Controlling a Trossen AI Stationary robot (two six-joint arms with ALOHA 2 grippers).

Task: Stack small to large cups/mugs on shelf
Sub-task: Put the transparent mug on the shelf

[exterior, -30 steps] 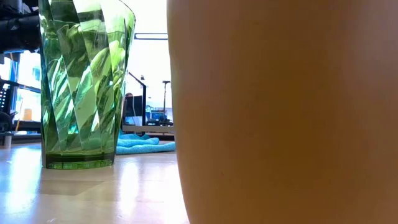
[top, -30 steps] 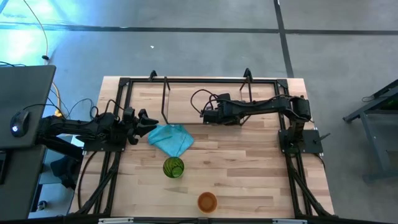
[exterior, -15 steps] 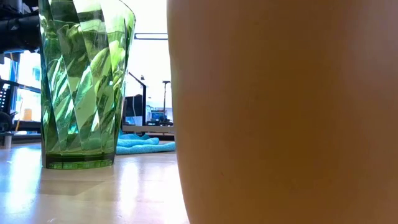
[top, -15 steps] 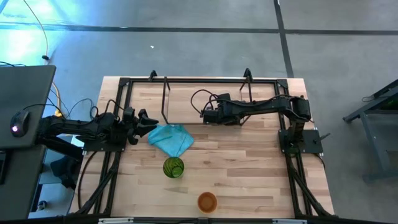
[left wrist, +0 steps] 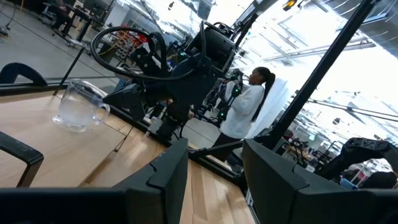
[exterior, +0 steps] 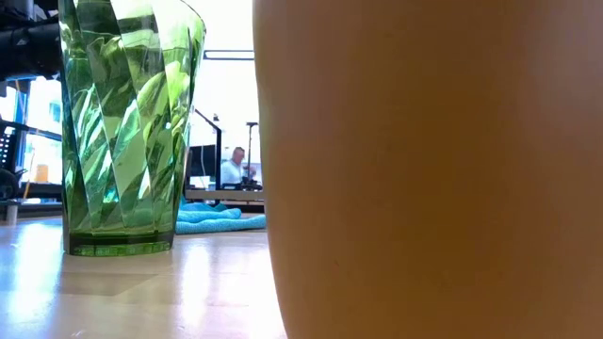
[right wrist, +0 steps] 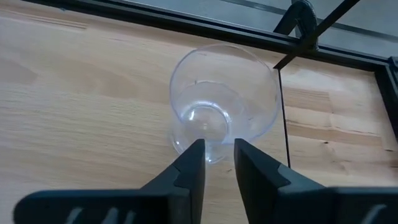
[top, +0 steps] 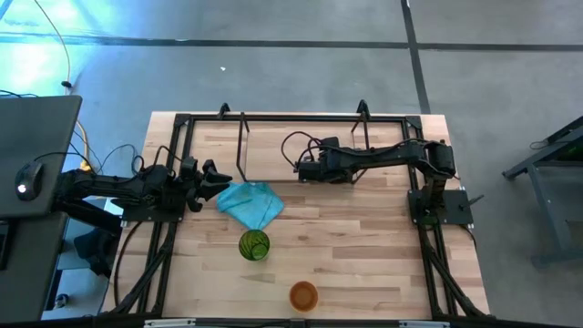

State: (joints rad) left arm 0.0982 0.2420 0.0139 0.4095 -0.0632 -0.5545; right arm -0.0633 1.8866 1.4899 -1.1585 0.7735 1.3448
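The small clear cup (right wrist: 219,102) stands upright on the shelf's light board (right wrist: 87,93) at the table's far side; it also shows in the left wrist view (left wrist: 78,111). My right gripper (right wrist: 219,163) is at the cup's near side, its fingers a narrow gap apart. The green cup (top: 254,245) and the orange cup (top: 303,295) stand on the table toward its near edge. In the low view the orange cup (exterior: 433,169) fills most of the picture, with the green cup (exterior: 127,122) beside it. My left gripper (top: 211,179) is open and empty at the table's left. My right gripper comes at the clear cup slanting down from the table's right. Its fingertips (right wrist: 194,155) are a little open near the cup's handle side low at the wall (right wrist: 214,148). The clear handle (left wrist: 102,112) hardly shows between them. The cup stands upright with its base on the shelf board.
A teal cloth (top: 250,202) lies crumpled between my left gripper and the green cup. The shelf's thin black legs (top: 242,146) stand at the far side. A person (left wrist: 249,106) is in the room beyond the table.
A person has come into view in the room behind the table in the low view. The arms and cups stand as before.
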